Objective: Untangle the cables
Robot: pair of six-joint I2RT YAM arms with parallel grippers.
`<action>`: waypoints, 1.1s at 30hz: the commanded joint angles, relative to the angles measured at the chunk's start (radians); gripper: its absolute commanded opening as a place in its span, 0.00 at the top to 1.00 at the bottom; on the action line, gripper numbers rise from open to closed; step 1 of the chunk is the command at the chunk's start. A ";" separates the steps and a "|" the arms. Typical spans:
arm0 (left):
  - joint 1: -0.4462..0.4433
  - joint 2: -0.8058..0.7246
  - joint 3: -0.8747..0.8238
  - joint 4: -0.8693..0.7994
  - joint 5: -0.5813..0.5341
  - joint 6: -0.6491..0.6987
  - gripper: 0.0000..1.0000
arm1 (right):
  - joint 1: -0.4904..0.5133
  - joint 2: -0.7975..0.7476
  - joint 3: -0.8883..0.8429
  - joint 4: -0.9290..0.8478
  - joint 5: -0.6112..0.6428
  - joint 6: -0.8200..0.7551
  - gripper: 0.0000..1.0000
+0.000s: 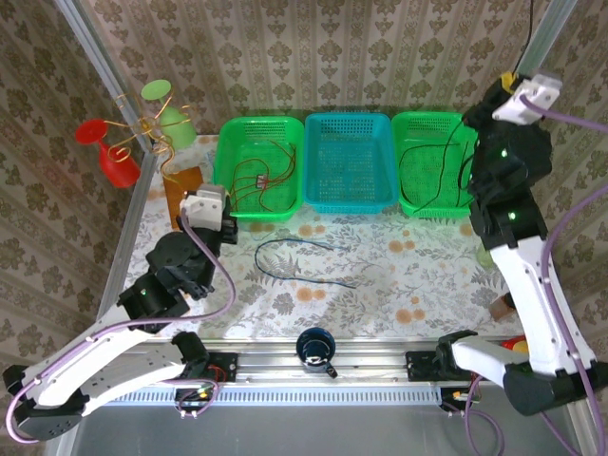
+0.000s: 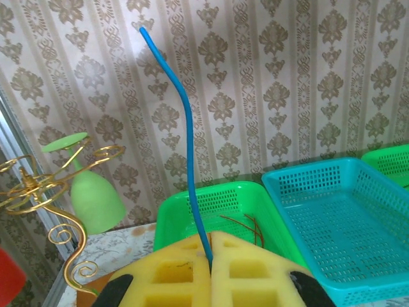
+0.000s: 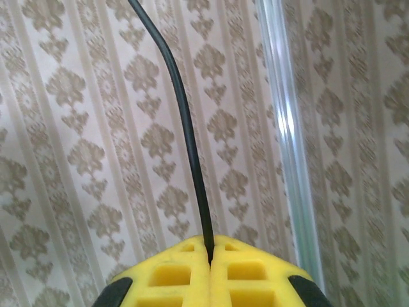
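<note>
Right now you have a cable pinched in each tool, so the step in hand looks like the pulling-apart itself rather than a reach or a release. Your left tool (image 2: pixel 211 256) is clamped shut on a blue cable (image 2: pixel 189 160), whose free end stands up from between the yellow pads. It sits to the left of the blue basket (image 1: pixel 350 161), just beside the near corner of the left green basket (image 1: pixel 233 133).

Your right tool (image 3: pixel 209 246) is likewise closed tight on a black cable (image 3: pixel 192 160). It is raised high to the right of the blue basket, over the right green basket (image 1: pixel 418 123), and black wire lies in that basket.

Red cables (image 1: pixel 266 179) lie looped in the left green basket. A dark blue strand (image 1: pixel 294 261) rests on the table (image 1: pixel 408 285) just in front of the blue basket. You cannot tell whether it is the same cable your left tool holds.

By the look of it, the colours are mostly apart. The next move, as I judge it, calls for drawing each held cable clear slowly. Take the blue one away from the red loops so it drags none along, and watch that the black tail does not snag in the mesh. Hold both grips firm until each cable is over its resting place, since thin wire may slip from foam pads.
</note>
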 commanded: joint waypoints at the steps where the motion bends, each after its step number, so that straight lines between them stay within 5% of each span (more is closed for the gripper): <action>1: -0.007 0.033 0.039 0.046 0.024 -0.050 1.00 | -0.017 0.098 0.110 0.124 -0.068 -0.097 1.00; 9: -0.007 0.137 0.086 0.076 0.033 -0.054 1.00 | -0.090 0.392 0.210 0.276 -0.073 -0.228 1.00; 17: -0.007 0.204 0.132 0.041 0.036 -0.074 1.00 | -0.129 0.476 -0.066 0.232 -0.010 -0.069 1.00; 25: -0.006 0.320 0.215 0.093 0.086 -0.028 1.00 | -0.152 0.622 -0.114 -0.155 -0.009 0.152 1.00; 33: -0.005 0.468 0.378 0.097 0.187 0.004 1.00 | -0.234 0.878 0.136 -0.575 -0.282 0.279 1.00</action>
